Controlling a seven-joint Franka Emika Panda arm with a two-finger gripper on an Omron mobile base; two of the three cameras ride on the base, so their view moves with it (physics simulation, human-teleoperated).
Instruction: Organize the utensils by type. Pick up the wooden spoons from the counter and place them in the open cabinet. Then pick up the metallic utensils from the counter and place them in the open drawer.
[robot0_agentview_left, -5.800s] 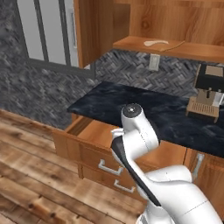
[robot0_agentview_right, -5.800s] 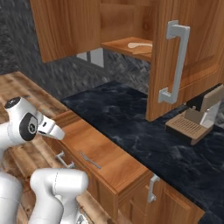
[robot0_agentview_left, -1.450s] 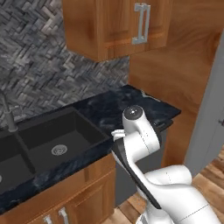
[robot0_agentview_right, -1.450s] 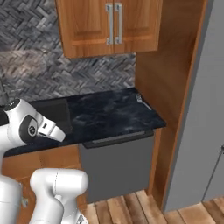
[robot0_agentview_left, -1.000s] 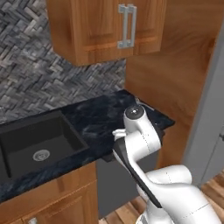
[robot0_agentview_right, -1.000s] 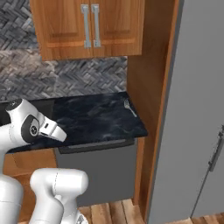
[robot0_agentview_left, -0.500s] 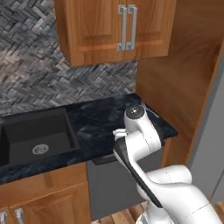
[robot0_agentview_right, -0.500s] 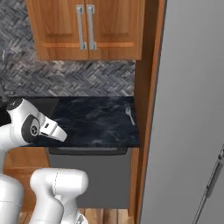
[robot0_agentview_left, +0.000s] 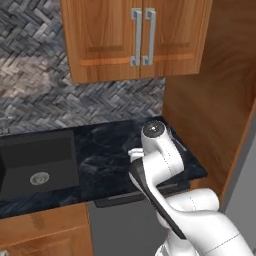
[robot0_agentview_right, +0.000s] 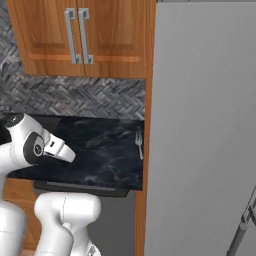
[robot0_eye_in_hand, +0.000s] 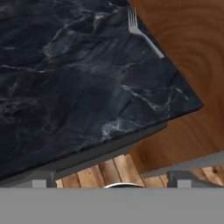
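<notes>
A thin silver-grey fork (robot0_eye_in_hand: 142, 33), one of the metallic utensils, lies on the black marble counter (robot0_eye_in_hand: 65, 65) at its far right edge, against a wooden side panel. The right base view shows the fork (robot0_agentview_right: 139, 144) on the counter (robot0_agentview_right: 100, 150) beside that panel. My gripper (robot0_eye_in_hand: 111, 179) hangs open and empty above the counter's front edge, well short of the fork. The arm is folded close over the counter (robot0_agentview_left: 105, 155). The wooden spoons, the open cabinet and the open drawer are out of view.
A dark sink (robot0_agentview_left: 35, 165) is set into the counter at the left. Closed wall cabinets (robot0_agentview_left: 135, 35) with silver bar handles hang above. A tall wooden panel (robot0_agentview_left: 210, 100) and a grey fridge (robot0_agentview_right: 205, 125) close off the right. A grey appliance front (robot0_agentview_right: 120, 210) sits under the counter.
The whole picture has shifted: the base has moved, so the sink slid left and the fridge and fork came closer to centre. The gripper stays open and empty.
</notes>
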